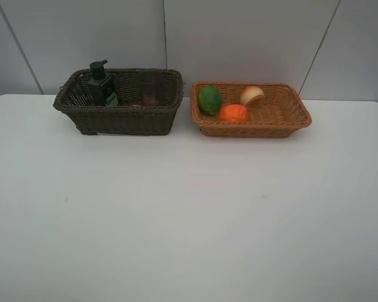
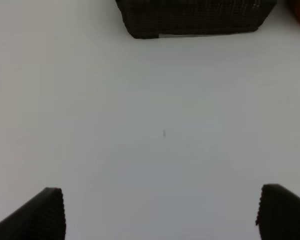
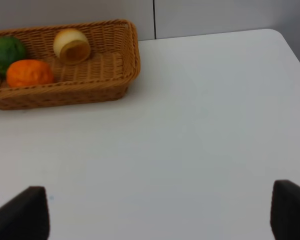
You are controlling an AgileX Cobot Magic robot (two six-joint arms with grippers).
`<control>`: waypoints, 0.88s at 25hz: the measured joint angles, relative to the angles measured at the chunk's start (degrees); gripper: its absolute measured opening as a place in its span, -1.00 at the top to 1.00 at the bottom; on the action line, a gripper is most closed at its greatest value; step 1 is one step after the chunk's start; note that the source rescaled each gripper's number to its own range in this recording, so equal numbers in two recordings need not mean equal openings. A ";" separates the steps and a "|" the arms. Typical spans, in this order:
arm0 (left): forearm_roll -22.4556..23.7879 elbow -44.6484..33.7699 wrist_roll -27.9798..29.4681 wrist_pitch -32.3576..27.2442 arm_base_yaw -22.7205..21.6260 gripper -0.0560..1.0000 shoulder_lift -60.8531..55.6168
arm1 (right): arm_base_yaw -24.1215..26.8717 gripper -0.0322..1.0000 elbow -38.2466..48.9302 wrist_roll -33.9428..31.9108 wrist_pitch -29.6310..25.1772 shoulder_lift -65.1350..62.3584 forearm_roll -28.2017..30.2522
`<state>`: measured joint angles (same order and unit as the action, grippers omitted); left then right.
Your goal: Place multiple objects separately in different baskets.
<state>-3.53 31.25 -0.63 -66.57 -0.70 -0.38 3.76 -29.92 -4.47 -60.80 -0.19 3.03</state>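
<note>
From the high camera, the dark brown basket stands at the back left of the white tabletop, its long axis running across the view. The dark green pump bottle stands upright at its left end and a translucent mauve cup shows dimly toward its right end; no pink bottle can be made out. Just beside it on the right, not touching, the light orange-tan basket holds the green oval fruit, the orange tangerine and a pale peach. Neither arm shows here, and nothing loose lies on the tabletop, so the sorting looks finished.

In the left wrist view, the left gripper hangs over bare tabletop with jaws wide and nothing between them; the dark brown basket lies well ahead, broadside on.

In the right wrist view, the right gripper is likewise spread wide and empty, pulled well back over the tabletop. The light orange-tan basket lies ahead and off to one side, with the green fruit, tangerine and peach inside. Each arm is nearer its own basket.
</note>
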 joint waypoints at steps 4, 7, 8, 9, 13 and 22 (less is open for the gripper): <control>0.41 -0.36 0.23 1.60 0.00 -0.99 0.00 | 0.00 -0.91 0.00 0.00 0.00 0.00 0.00; 0.66 -1.86 1.19 4.24 0.00 -0.99 -0.06 | 0.00 -0.91 0.00 0.00 0.00 0.00 0.00; 0.97 -2.23 1.80 4.71 -0.14 -0.99 -0.06 | 0.00 -0.91 0.00 0.00 0.00 0.00 0.00; 1.72 -2.30 2.64 5.00 -0.45 -0.99 -0.06 | 0.00 -0.91 0.00 0.00 0.00 0.00 0.00; 2.95 -2.42 3.87 5.56 -2.23 -0.99 -0.06 | 0.00 -0.91 0.00 0.00 0.00 0.00 0.00; 3.06 -2.42 4.06 5.56 -2.42 -0.99 -0.06 | 0.00 -0.91 0.00 0.00 0.00 0.00 0.00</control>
<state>-0.47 28.82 3.42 -61.01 -3.12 -0.44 3.76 -29.92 -4.47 -60.80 -0.19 3.03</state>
